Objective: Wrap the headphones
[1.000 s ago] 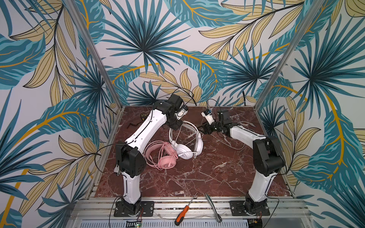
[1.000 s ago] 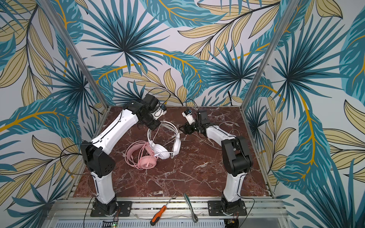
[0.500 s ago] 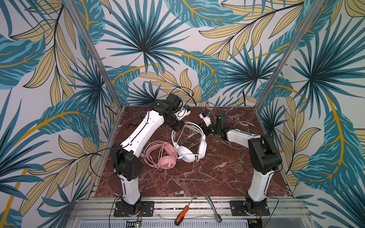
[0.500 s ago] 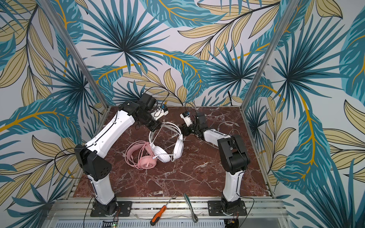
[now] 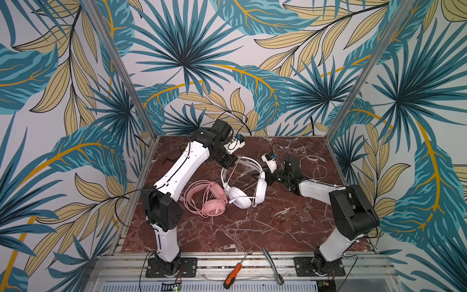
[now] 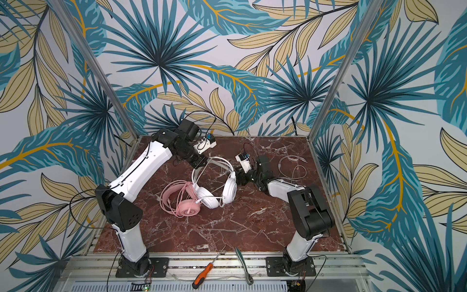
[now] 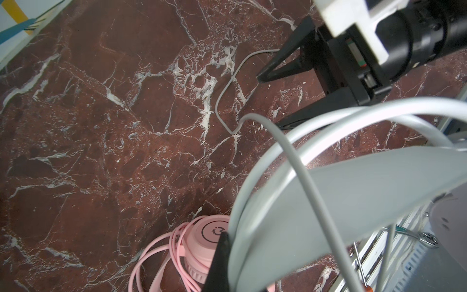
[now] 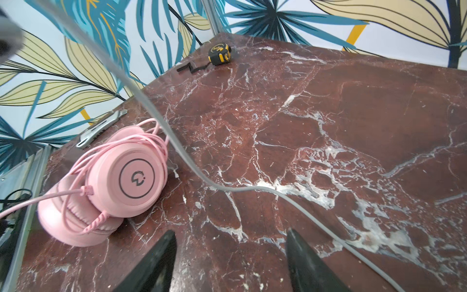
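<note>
The white headphones (image 5: 238,196) (image 6: 209,199) are tilted up in mid-table. My left gripper (image 5: 228,161) (image 6: 199,161) is shut on their arched headband (image 7: 353,192), with one black finger (image 7: 221,263) showing against it. The pink headphones (image 5: 211,202) (image 8: 121,182) lie flat beside them with their pink cable looped around them. My right gripper (image 5: 268,177) (image 8: 230,242) hovers low over the marble by the white set's far cup (image 5: 262,185). It is open, with nothing between its fingers. The white cable (image 8: 182,151) (image 7: 300,177) trails just outside one fingertip.
A loose stretch of white cable (image 5: 313,164) lies at the back right. A yellow tape measure (image 8: 219,53) and a black strip sit in the far left corner, and a metal utility knife (image 8: 101,129) lies at the left edge. An orange screwdriver (image 5: 235,271) and a ratchet (image 5: 273,265) rest on the front rail.
My left gripper has carried the white headband a little right. My right gripper has drawn in and down, closer to the white cup, and its elbow has swung forward.
</note>
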Robot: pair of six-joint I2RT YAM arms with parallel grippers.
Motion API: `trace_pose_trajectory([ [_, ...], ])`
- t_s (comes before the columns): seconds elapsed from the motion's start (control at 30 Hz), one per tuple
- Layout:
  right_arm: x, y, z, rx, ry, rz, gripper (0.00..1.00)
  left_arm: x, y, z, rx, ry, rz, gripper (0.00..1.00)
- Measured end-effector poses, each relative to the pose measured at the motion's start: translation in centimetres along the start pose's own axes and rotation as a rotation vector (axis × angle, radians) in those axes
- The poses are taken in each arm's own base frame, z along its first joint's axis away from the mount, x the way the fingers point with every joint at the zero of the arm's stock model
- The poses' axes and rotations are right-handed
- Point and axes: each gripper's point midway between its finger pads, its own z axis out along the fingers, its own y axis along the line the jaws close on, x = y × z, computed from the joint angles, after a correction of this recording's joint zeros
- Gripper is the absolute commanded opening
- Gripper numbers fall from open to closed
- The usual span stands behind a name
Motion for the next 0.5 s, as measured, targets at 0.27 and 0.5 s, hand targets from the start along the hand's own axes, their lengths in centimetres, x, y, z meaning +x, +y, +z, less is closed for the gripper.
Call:
trace_pose_trajectory([
  [0.27,-0.7,0.9,1.3,-0.098,-0.119,0.049,0.68,-0.1,-0.2,0.0,0.014,-0.004,-0.007,0.00],
  [0.5,-1.8,1.6,3.7,-0.150,-0.165,0.072,0.67,-0.1,-0.2,0.0,0.015,-0.004,-0.008,0.00],
])
